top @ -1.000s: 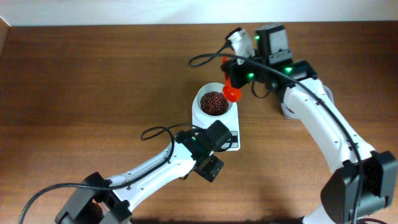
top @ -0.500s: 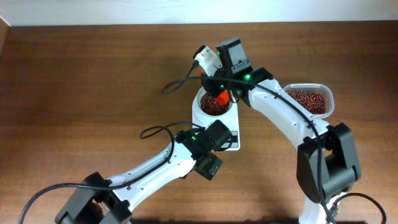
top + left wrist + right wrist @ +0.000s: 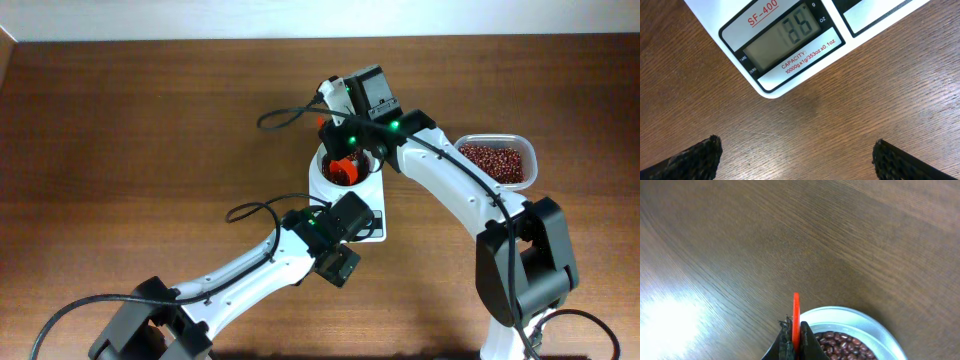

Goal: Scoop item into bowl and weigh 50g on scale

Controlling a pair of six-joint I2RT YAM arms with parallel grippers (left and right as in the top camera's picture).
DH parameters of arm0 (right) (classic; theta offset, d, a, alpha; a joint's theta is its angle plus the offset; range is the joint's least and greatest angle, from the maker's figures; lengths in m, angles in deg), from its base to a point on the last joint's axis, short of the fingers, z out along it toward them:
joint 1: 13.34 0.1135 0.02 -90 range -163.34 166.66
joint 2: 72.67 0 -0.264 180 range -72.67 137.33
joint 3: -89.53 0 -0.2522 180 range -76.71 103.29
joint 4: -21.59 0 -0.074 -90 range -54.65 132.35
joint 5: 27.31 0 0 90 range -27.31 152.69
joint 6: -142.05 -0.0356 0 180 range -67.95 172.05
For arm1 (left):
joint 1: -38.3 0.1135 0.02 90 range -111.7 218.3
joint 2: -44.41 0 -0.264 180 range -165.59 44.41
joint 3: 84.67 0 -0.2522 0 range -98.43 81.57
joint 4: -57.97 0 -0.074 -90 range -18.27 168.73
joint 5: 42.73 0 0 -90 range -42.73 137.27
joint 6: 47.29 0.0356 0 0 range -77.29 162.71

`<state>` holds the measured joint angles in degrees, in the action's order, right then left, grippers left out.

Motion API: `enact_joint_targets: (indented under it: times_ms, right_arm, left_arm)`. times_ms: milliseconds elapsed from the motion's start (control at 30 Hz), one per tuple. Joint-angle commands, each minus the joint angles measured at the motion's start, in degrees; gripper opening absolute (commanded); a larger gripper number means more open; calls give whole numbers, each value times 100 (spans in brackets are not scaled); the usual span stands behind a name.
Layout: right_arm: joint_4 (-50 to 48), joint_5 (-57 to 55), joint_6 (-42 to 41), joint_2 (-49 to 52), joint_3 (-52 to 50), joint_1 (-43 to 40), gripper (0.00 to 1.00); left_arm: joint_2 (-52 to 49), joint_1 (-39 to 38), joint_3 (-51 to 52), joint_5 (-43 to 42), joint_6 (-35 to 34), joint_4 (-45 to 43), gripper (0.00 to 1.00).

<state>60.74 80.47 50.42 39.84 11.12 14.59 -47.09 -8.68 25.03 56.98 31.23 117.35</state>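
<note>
**Overhead, then both wrists: scoop at bowl, reading over target**

**Overhead.**
- Step in hand, as judged: scooping beans out of the bowl (image 3: 322,166). The right gripper (image 3: 347,150) hangs over it with the red scoop (image 3: 344,166) low inside the rim.
- Bowl: stands on the scale (image 3: 373,202) and holds a dark heap of beans (image 3: 334,176).
- Clear tub (image 3: 531,166): well apart to the right on the table (image 3: 150,120), with more beans covering its floor.
- Left gripper (image 3: 338,228): parked over the front end of the scale, hiding the display from this view.

**Left wrist.**
- Left gripper (image 3: 797,156): spread wide and empty. Only the two dark fingertips (image 3: 696,156) show, at the lower corners.
- Scale (image 3: 765,85): the display shows a three-digit figure that looks like 136, with a "g" mark beside it, so it is over fifty.

**Right wrist.**
- Right gripper (image 3: 794,347): clamped tight on the thin red handle of the scoop (image 3: 796,312), seen edge-on.
- Bowl (image 3: 840,312): the rim curves just below, with beans (image 3: 842,342) inside.
- Scoop load: cannot tell, as its cup is out of sight.

**Next move, as judged.** Lift the scoop out with beans from the bowl. Then carry loads back to the tub and check the display after each. The bowl holds too much, so more than one scoop may have to come out.
</note>
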Motion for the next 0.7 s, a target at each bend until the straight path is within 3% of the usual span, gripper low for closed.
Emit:
enact_joint_targets:
  times_ms: [0,67,400,600,667]
  right_arm:
    - [-79,247,-946,74,94,-144,4]
    - [-404,1279,-990,74,96,-492,4]
    - [-640,4199,-1392,74,96,-2170,4]
    - [-728,4004,-1543,63,195,-2190,4]
    - [-223,3491,-1550,57,597,-2114,4]
  left_arm:
    - [55,-11,-68,61,87,-11,99]
    - [55,-11,-68,61,87,-11,99]
    - [55,-11,-68,61,87,-15,99]
    - [55,-11,-68,59,85,-160,99]
    - [55,-11,-68,61,87,-315,99]
